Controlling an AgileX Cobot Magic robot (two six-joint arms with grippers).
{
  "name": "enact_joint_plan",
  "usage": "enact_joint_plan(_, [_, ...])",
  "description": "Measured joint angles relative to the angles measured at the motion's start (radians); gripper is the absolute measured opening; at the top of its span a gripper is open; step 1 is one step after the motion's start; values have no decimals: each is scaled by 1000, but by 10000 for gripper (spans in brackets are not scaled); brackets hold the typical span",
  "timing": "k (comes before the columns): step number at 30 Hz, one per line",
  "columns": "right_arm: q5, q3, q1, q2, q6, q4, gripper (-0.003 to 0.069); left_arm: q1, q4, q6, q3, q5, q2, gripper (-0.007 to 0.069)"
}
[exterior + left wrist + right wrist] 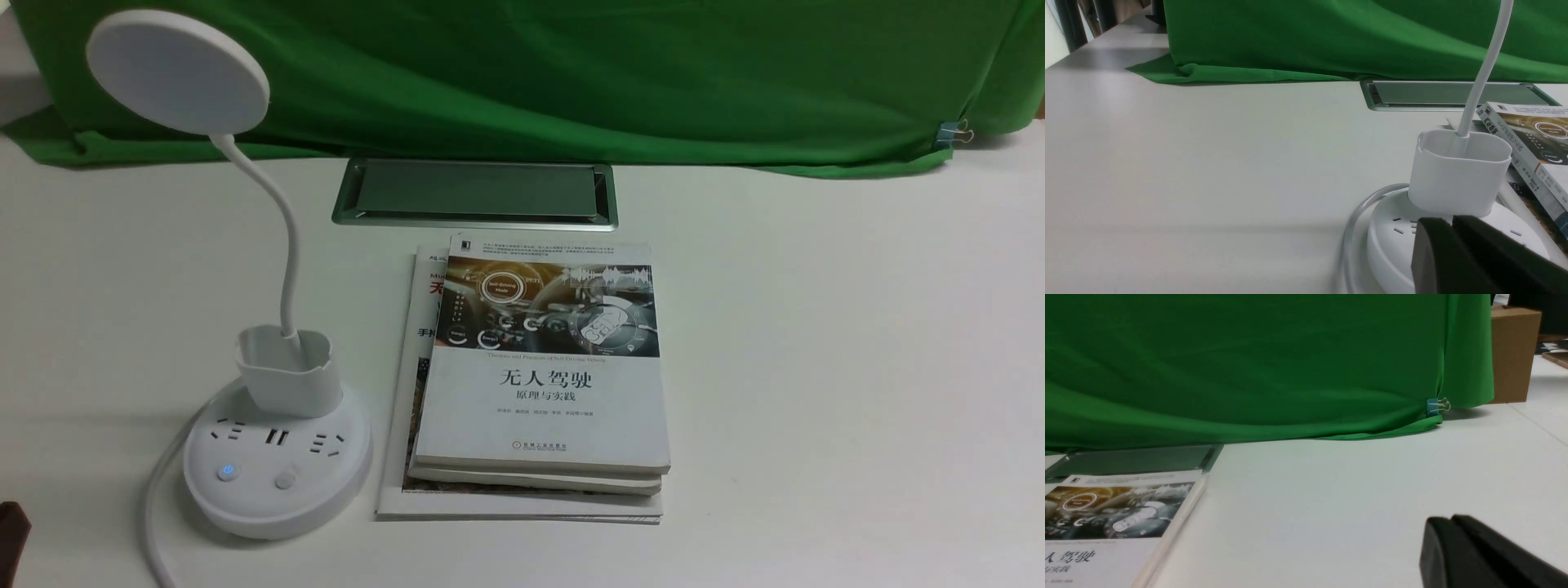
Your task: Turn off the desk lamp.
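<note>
The white desk lamp (277, 465) stands at the near left of the table. Its flat round head (178, 72) is held high on a thin bent neck (282, 237) that rises from a small cup holder (290, 371). The round base has sockets and two buttons: the left button (227, 471) glows blue, the right button (286, 479) is plain. My left gripper (1451, 220) is shut and empty, held above the table in front of the lamp. My right gripper (1449, 519) is shut and empty above bare table.
A stack of books (539, 384) lies right of the lamp. A metal hatch (473, 192) is set in the table behind them. Green cloth (571, 73) covers the back. The lamp's cable (159, 506) runs off the front edge. A cardboard box (1513, 355) stands far right.
</note>
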State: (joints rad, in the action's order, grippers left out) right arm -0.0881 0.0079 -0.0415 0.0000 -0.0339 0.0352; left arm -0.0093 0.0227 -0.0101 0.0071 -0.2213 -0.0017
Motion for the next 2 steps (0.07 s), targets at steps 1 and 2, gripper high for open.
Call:
enact_joint_plan(1, [-1,0,0,0,0,0,36,0,0,0,0,0,0,19])
enact_joint_plan(2, [-1,0,0,0,0,0,36,0,0,0,0,0,0,19])
